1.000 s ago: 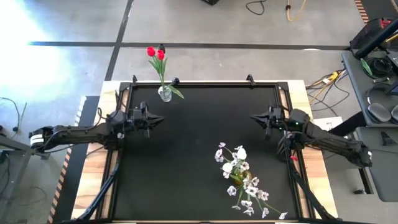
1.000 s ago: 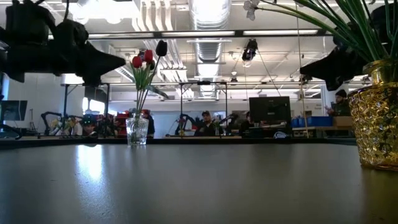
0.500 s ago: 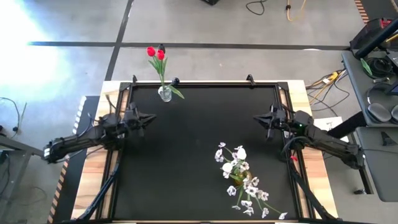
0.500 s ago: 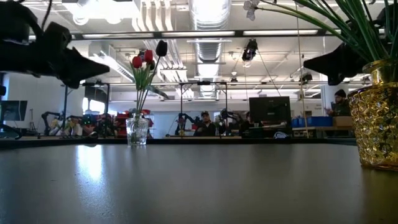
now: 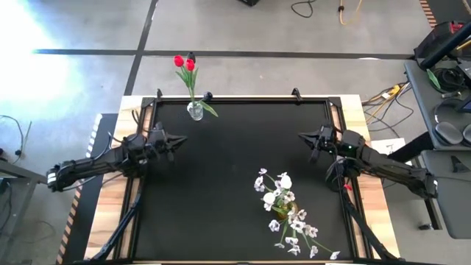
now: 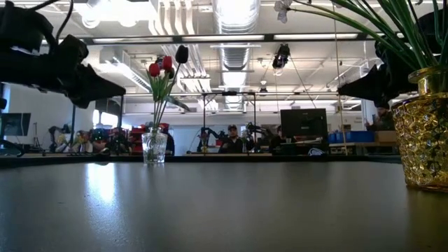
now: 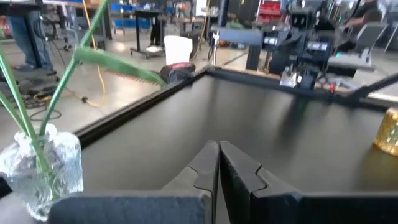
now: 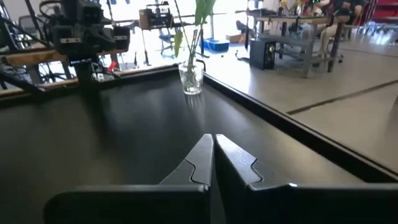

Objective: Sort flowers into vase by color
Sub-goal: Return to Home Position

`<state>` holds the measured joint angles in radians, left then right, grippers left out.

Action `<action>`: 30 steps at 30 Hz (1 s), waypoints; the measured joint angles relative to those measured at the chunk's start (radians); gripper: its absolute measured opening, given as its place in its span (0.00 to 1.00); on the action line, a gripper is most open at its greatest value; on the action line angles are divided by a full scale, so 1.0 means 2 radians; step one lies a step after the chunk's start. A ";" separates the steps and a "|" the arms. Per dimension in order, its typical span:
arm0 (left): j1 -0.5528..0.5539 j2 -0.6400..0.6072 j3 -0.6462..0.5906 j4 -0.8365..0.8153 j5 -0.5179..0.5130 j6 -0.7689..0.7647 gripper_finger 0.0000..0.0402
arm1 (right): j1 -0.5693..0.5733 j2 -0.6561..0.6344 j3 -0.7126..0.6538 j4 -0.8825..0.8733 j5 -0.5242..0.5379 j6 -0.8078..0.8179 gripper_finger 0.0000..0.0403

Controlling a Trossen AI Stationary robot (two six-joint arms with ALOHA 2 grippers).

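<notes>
1. Since no loose stem shows on the black table top [image 5: 235,158], sorting looks done. The red and dark artificial tulips [image 5: 184,62] stand in the small clear glass vase [image 5: 195,111] at one table edge. The white artificial blossoms [image 5: 283,199] sit in the gold textured vase [image 6: 423,140] toward the opposite edge, on the right arm's side.
2. Left gripper [image 5: 175,139] hovers over the table's left side, fingers [image 7: 202,168] pressed together, nothing between them.
3. Right gripper [image 5: 302,135] is over the right side, likewise clenched on nothing.
4. Handling, my read: the flowers are very light, with thin, springy, probably slick plastic stems and soft, crushable heads. Pinch mid-stem, below the head, clear of the leaves.
5. The glass vase looks light and tippy, so avoid levering stems against its rim.
</notes>
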<state>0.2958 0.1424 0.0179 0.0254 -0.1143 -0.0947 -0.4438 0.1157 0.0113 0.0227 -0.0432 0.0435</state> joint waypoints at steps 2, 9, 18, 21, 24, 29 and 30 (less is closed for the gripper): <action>0.000 0.009 0.000 -0.001 0.000 0.003 0.00 | 0.000 0.003 0.000 0.000 0.000 0.004 0.02; 0.000 0.032 0.000 0.000 0.000 0.003 0.00 | 0.000 0.005 0.000 0.001 0.001 0.004 0.02; 0.000 0.050 0.001 0.001 0.000 0.003 0.00 | 0.000 0.006 0.000 0.001 0.001 0.004 0.02; 0.000 0.054 0.001 0.002 0.000 0.003 0.00 | 0.000 0.006 0.000 0.001 0.001 0.004 0.02; 0.000 0.058 0.001 0.002 0.000 0.003 0.00 | 0.000 0.006 0.000 0.001 0.001 0.004 0.02; 0.000 0.062 0.001 0.002 0.000 0.003 0.00 | 0.000 0.006 0.000 0.002 0.001 0.004 0.02; 0.000 0.063 0.001 0.002 0.000 0.003 0.00 | 0.000 0.006 0.000 0.002 0.001 0.004 0.02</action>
<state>0.2958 0.2682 0.0196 0.0292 -0.1135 -0.0879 -0.4438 0.1272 0.0105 0.0265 -0.0414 0.0513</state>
